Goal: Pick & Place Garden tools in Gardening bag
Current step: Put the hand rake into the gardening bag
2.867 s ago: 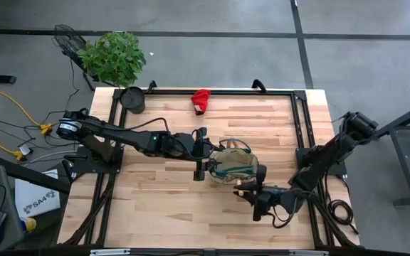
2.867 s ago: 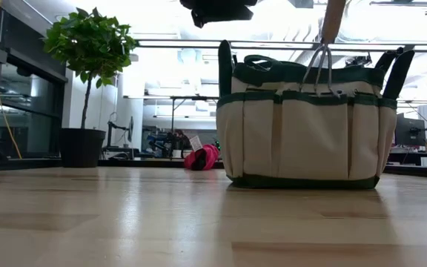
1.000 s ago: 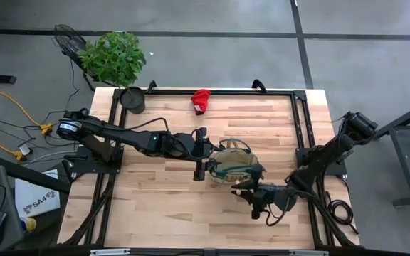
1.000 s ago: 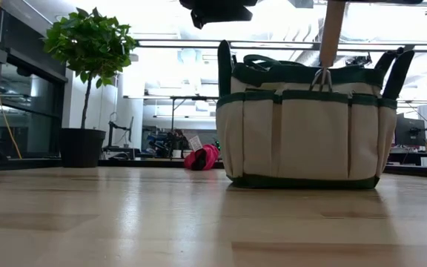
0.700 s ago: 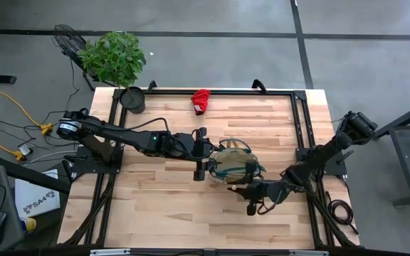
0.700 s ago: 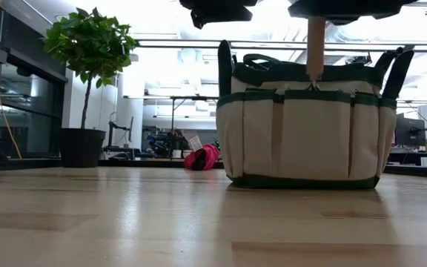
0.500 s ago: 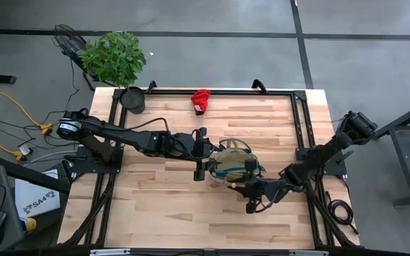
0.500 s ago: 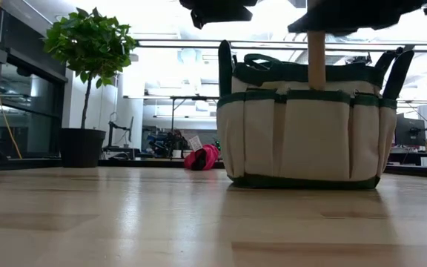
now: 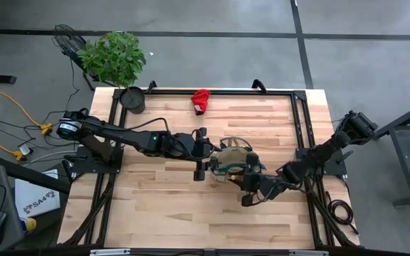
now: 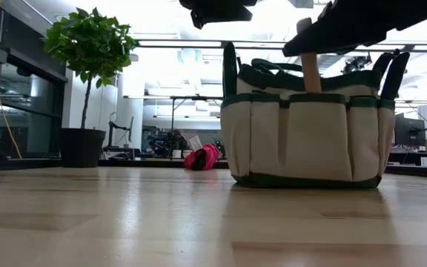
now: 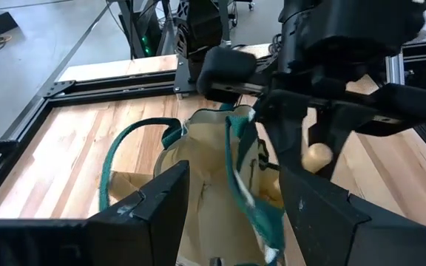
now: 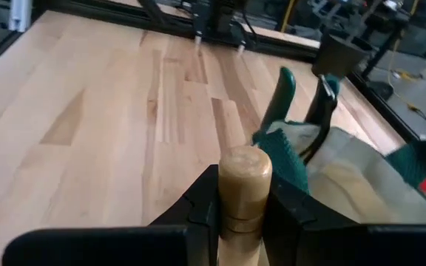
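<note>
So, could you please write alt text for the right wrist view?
The right gripper is shut on a wooden tool handle, just short of the tan gardening bag with dark green trim. The bag stands on a light wooden table, its green handles standing up.

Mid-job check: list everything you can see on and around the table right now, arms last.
Gardening bag: one, tan with dark green trim, table centre.
Wooden-handled tool: one, pale wood, upright at the bag's outer pocket, head hidden.
Red glove: one, far table edge.
Black pot: one, far left corner, holding a green plant.
Table: one, light wood, black frame.
Left gripper: at the bag's left rim, jaws apart astride the rim.
Right gripper: over the bag, jaws shut on the wooden-handled tool.
</note>
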Motion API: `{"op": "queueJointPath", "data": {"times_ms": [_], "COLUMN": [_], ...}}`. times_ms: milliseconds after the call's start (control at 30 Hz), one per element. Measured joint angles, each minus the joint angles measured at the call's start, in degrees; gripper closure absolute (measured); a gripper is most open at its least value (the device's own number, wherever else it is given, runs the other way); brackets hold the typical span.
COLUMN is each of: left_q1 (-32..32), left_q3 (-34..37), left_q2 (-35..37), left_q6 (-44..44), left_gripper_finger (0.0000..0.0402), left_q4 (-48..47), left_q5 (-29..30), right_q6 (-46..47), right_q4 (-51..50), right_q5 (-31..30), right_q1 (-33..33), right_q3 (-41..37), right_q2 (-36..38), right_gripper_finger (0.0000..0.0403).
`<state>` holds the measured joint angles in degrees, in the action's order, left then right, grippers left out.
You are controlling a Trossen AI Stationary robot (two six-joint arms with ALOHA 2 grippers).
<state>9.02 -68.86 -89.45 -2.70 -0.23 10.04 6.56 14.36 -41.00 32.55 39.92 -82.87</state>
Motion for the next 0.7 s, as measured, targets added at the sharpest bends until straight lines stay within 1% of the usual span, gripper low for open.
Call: {"op": "queueJointPath", "data": {"times_ms": [167, 333, 433, 700], "left_q1": [0.0, 0.0, 0.0, 0.0], "left_q3": [0.0, 0.02, 0.02, 0.08], "left_q2": [0.0, 0.0, 0.0, 0.0], "left_q6": [0.02, 0.04, 0.04, 0.07], "left_gripper_finger": [0.0194, 0.0194, 0.0194, 0.0194], "left_q4": [-0.39, -0.39, -0.39, -0.83], "left_q5": [-0.04, -0.02, -0.02, 0.0], "right_q6": [3.8, 7.79, 9.51, 9.91], "right_q4": [-1.83, -2.48, -2.33, -2.56], "right_q5": [-0.47, 3.06, 4.0, 3.9], "right_q1": [-0.52, -1.51, -1.97, -1.97], "right_q3": [0.0, 0.0, 0.0, 0.0], "right_q2": [0.0, 0.0, 0.0, 0.19], "right_gripper_finger": [0.0347, 0.0347, 0.0346, 0.0342]}}
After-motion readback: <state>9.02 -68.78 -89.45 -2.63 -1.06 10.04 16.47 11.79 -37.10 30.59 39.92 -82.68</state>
